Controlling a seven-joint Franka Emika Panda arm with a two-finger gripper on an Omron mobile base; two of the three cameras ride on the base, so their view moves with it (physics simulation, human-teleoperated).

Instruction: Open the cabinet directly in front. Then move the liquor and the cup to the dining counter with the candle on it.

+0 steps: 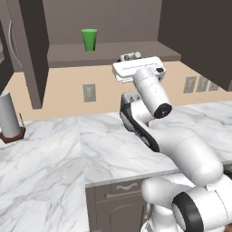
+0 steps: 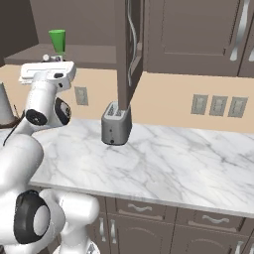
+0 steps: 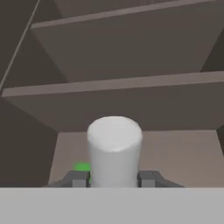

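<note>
Pale grey cylinder sits between our two dark fingers, which flank it closely; we cannot tell if they pinch. Small bright green tapered cup stands on the open dark grey-brown cabinet's bottom shelf, left of the fingers.

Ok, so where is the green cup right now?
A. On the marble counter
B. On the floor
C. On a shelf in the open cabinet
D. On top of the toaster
C: the cup stands upright on the bottom shelf of the open cabinet, up above the counter.
</note>
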